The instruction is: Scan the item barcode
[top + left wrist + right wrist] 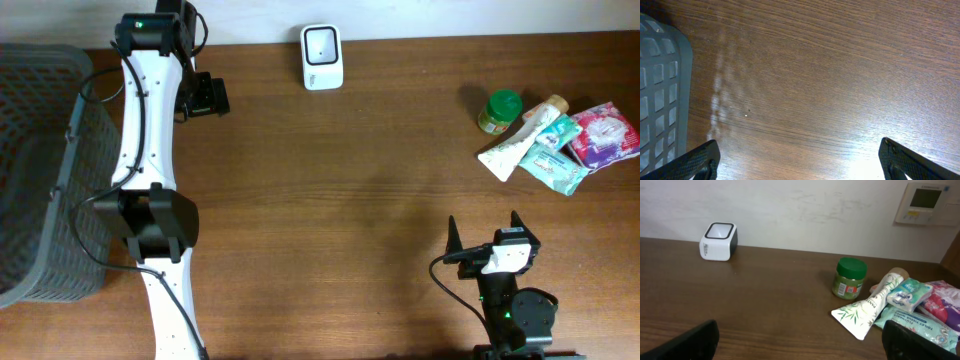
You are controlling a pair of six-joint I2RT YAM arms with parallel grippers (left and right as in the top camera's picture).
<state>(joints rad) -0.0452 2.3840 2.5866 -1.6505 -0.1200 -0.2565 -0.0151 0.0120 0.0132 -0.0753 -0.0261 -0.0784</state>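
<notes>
A white barcode scanner (322, 57) with a dark window stands at the table's far edge; the right wrist view has the scanner (718, 241) at far left. The items lie in a heap at the far right: a green-lidded jar (499, 110), a white tube (520, 143), teal tissue packs (553, 165) and a pink pack (604, 133). My right gripper (483, 225) is open near the front edge, short of the heap, with the tube (872, 305) ahead of it. My left gripper (212, 96) is open over bare wood at the far left, left of the scanner, holding nothing.
A grey mesh basket (40, 170) fills the left edge of the table, and its rim (660, 85) shows beside my left fingers (700, 160). A wall thermostat (925, 202) hangs behind the heap. Bare wood lies between scanner and items.
</notes>
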